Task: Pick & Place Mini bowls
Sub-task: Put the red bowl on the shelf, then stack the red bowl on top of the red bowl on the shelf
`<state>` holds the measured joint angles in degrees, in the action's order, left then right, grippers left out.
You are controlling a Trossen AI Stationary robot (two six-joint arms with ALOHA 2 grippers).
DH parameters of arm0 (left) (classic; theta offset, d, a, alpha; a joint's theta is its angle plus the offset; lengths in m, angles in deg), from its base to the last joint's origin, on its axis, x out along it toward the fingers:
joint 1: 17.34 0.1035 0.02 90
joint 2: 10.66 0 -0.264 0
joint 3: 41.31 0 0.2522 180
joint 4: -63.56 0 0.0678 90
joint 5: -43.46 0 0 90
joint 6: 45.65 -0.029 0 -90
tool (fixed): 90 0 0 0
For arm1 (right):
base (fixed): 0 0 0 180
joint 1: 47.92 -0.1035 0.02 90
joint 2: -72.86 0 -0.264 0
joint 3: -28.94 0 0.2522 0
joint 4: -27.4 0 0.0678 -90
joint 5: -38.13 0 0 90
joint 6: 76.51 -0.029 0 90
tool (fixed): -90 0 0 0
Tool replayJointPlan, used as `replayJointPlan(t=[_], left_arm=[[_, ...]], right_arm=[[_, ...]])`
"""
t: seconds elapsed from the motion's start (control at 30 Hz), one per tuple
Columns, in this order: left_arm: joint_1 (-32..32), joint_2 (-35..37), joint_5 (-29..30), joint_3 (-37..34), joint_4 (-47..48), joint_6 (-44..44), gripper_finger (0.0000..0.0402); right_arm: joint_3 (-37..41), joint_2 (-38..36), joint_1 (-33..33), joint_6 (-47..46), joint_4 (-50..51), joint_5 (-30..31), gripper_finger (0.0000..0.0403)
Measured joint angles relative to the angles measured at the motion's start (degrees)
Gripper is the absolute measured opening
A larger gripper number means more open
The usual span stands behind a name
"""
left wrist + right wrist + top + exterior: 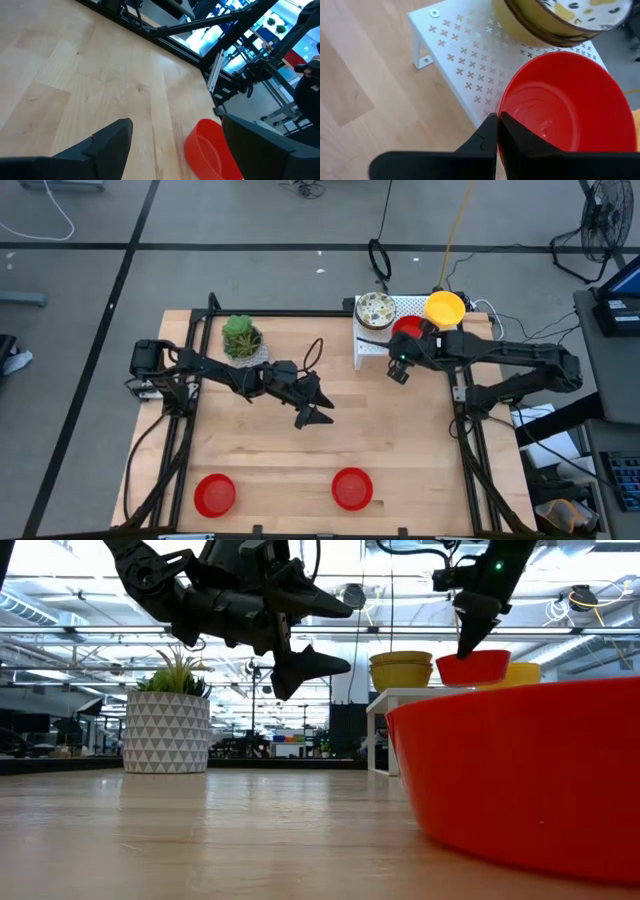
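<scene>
A white rack at the table's far right carries a stack of speckled and yellow bowls, a yellow bowl and a red bowl. My right gripper is shut on that red bowl. Two more red bowls sit on their bases near the table's near edge. My left gripper hangs open in the air over the table's middle, touching nothing. Its wrist view shows one red bowl on the table beyond its fingers. My right gripper pinches the red bowl's rim on the side facing the table's near edge, one finger inside the bowl and one outside. The fingers come down from above, slanting. The bowl stays level at the rack top; whether it is lifted clear I cannot tell.
A white patterned pot with a green plant stands at the far left of the table. The rack's perforated top is bare beside the red bowl. In the low view a red bowl fills the foreground. Bare wood lies between the arms.
</scene>
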<state>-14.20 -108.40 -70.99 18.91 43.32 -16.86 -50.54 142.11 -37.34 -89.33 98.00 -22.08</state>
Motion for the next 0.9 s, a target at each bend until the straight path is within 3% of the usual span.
replayJointPlan(t=[0.33, 0.57, 0.63, 0.8, 0.9], left_arm=[[0.0, -0.02, -0.04, 0.0, 0.61, -0.04, 0.0307], [0.0, -0.02, -0.36, -0.02, 4.03, -0.08, 0.03], [-0.03, -0.02, -1.26, -0.02, 5.37, 0.22, 0.0299], [-1.37, -0.02, -5.62, -0.02, 9.41, 2.01, 0.0299], [-4.25, -0.02, -11.74, -0.03, 11.92, 1.98, 0.0292]], right_arm=[[0.0, -0.15, 0.97, 2.75, -1.13, 0.27, 0.0071], [-0.96, -3.05, -2.92, 2.65, -1.11, -0.94, 0.0104], [-1.06, -3.9, -4.73, 1.47, -3.06, -5.27, 0.0104], [-1.04, -3.85, -10.93, -2.68, -9.04, -23.52, 0.0092], [0.08, -3.01, -15.89, -2.53, -15.22, -28.39, 0.0089]])
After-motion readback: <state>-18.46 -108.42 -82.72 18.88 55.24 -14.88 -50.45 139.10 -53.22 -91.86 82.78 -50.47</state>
